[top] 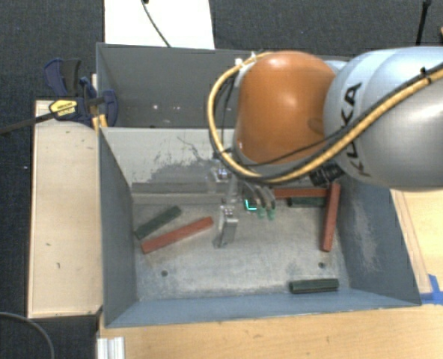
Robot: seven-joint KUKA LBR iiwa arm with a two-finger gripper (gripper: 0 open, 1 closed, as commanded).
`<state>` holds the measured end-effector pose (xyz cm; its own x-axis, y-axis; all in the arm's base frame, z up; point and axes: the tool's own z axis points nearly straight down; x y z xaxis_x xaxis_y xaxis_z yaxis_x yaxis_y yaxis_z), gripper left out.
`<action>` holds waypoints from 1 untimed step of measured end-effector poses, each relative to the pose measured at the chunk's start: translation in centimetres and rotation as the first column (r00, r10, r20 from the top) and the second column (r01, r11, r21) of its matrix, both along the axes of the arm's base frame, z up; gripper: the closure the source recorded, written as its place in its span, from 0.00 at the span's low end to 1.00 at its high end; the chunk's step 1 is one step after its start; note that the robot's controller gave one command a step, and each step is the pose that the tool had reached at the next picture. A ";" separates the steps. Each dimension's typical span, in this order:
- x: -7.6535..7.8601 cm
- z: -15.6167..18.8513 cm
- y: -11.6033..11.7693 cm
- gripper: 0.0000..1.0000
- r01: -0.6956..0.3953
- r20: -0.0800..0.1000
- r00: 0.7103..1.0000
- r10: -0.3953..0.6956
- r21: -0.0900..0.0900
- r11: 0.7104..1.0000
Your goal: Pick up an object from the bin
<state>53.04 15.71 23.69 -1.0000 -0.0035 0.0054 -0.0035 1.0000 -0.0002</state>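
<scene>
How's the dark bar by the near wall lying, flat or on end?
Flat: the dark bar lies lengthwise on the bin floor, along the near wall, its whole long side showing.

1. The bin (pixel 120 230) is matt grey metal, its floor scratched;
2. the red-brown bar (pixel 178 235) and the dark green bar (pixel 313 285) at the bin's near edge look matt;
3. the orange cover (pixel 281 103) looks smooth, glossy;
4. the gripper (pixel 225 232) is bare metal.

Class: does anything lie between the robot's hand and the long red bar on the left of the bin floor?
Nothing visible does. The hand hangs at the right end of the long red rectangular bar; the dark green bar lies beside its left end, not between them.
</scene>
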 end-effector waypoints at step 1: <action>2.9 -17.0 6.2 0.00 -0.303 0.001 0.953 0.303 0.001 0.953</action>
<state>55.90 21.94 6.72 -0.9520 -0.3062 0.0045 -0.3062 0.9520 0.0009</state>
